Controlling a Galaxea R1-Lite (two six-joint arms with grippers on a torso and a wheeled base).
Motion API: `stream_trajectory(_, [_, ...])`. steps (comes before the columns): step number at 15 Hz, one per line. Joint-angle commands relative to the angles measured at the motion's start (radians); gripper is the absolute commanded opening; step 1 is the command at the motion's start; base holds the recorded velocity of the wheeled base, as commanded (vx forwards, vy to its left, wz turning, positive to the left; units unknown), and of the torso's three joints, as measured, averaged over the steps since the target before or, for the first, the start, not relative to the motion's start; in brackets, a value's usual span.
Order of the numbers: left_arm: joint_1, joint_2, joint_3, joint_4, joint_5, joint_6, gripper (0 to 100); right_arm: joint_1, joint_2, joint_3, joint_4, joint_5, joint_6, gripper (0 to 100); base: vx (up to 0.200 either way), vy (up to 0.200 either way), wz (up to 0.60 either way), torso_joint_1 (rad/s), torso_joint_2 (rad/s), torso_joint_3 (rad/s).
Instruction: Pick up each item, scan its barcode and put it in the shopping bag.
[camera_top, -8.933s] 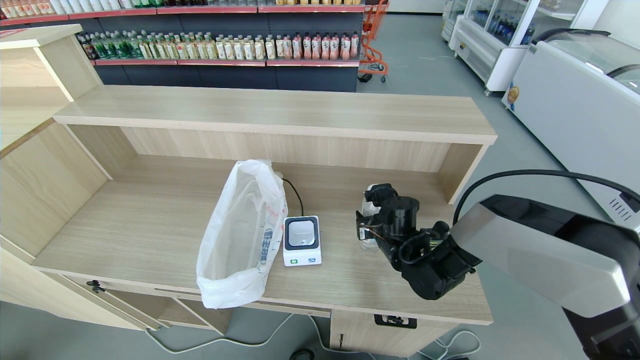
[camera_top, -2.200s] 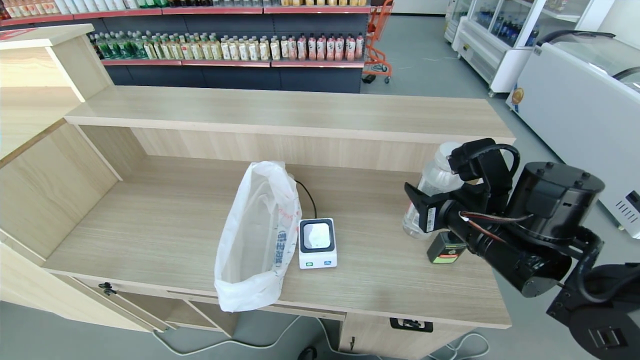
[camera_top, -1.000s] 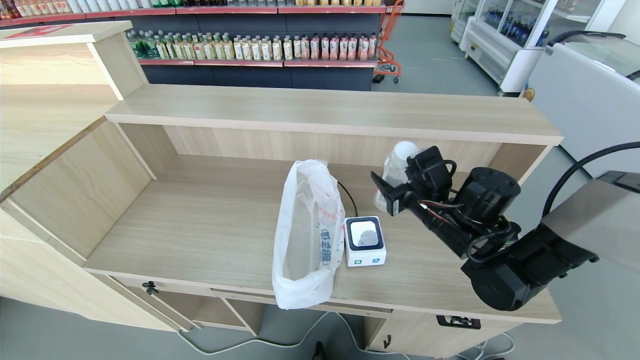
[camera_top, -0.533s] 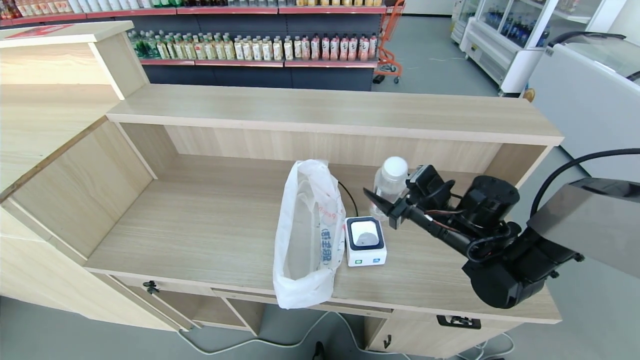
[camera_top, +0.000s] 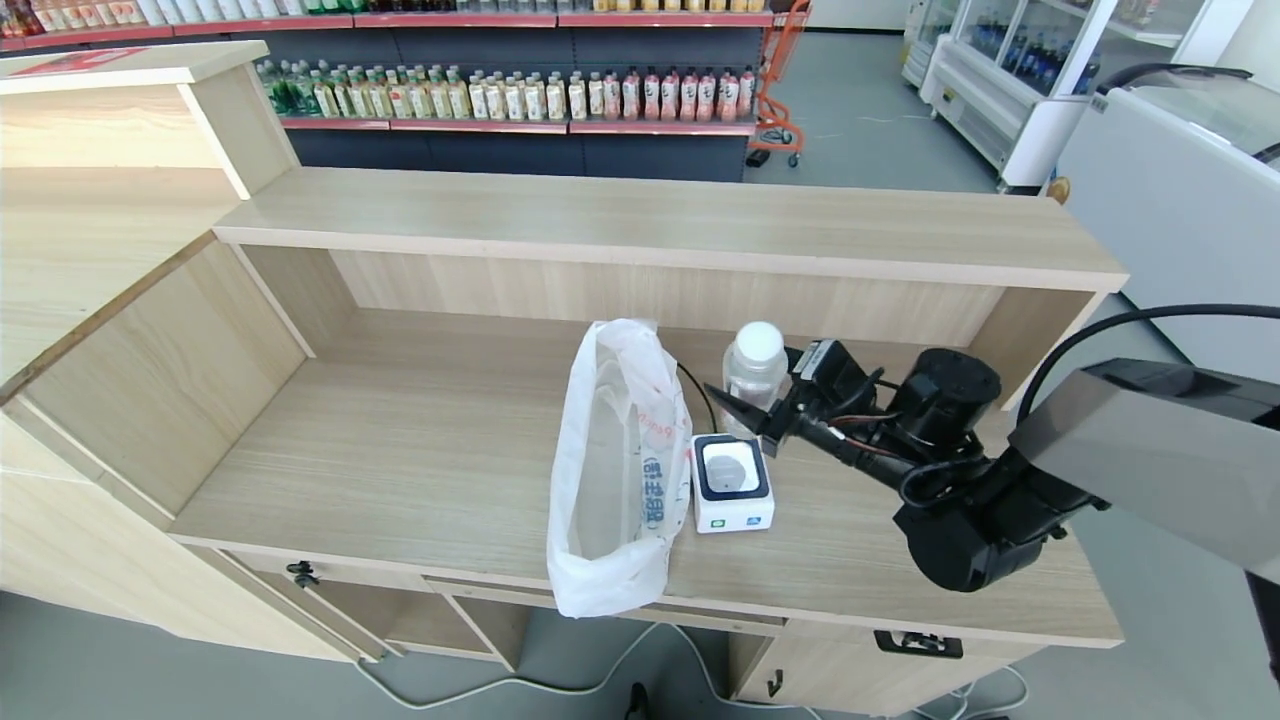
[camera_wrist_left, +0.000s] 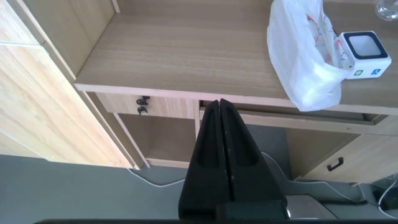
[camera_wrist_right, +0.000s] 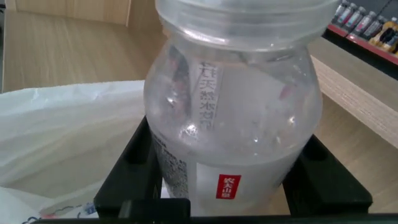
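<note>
The right claw (camera_top: 762, 408) is clenched around a clear water bottle (camera_top: 752, 372), which stands upright with its white cap on top. The bottle is just behind the scanner (camera_top: 731, 480) and seemingly a little above it. Whether its base clears the scanner's window is hard to judge. The white shopping bag (camera_top: 615, 470) stands open right against the scanner's left side on the wooden surface (camera_top: 420, 450). The left claw (camera_wrist_left: 222, 107) is clenched and empty, well apart from the scanner and out beyond the surface's front edge.

- i see the shopping bag (camera_top: 615, 470) on the counter (camera_top: 420, 440), reaching its front edge.
- the barcode scanner (camera_top: 732, 482) sits just right of the bag.
- my right gripper (camera_top: 748, 402) holds the water bottle (camera_top: 753, 372) upright, behind the scanner.
</note>
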Motion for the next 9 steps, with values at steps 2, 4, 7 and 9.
stream_trajectory(2, [0.000, 0.000, 0.000, 0.000, 0.001, 0.000, 0, -0.035, 0.090, -0.101, -0.001, 0.063, -0.020, 0, 0.000, 0.000, 0.00, 0.000, 0.00, 0.000])
stream_trajectory(4, [0.000, 0.000, 0.000, 0.000, 0.001, 0.000, 0, -0.055, 0.118, -0.118, -0.001, 0.096, -0.022, 0, 0.000, 0.000, 0.00, 0.000, 0.00, 0.000])
stream_trajectory(7, [0.000, 0.000, 0.000, 0.000, 0.000, 0.000, 0, -0.079, 0.186, -0.183, -0.001, 0.146, -0.039, 0, 0.000, 0.000, 0.00, 0.000, 0.00, 0.000])
stream_trajectory(9, [0.000, 0.000, 0.000, 0.000, 0.000, 0.000, 0, -0.079, 0.225, -0.255, -0.001, 0.180, -0.039, 0, 0.000, 0.000, 0.00, 0.000, 0.00, 0.000])
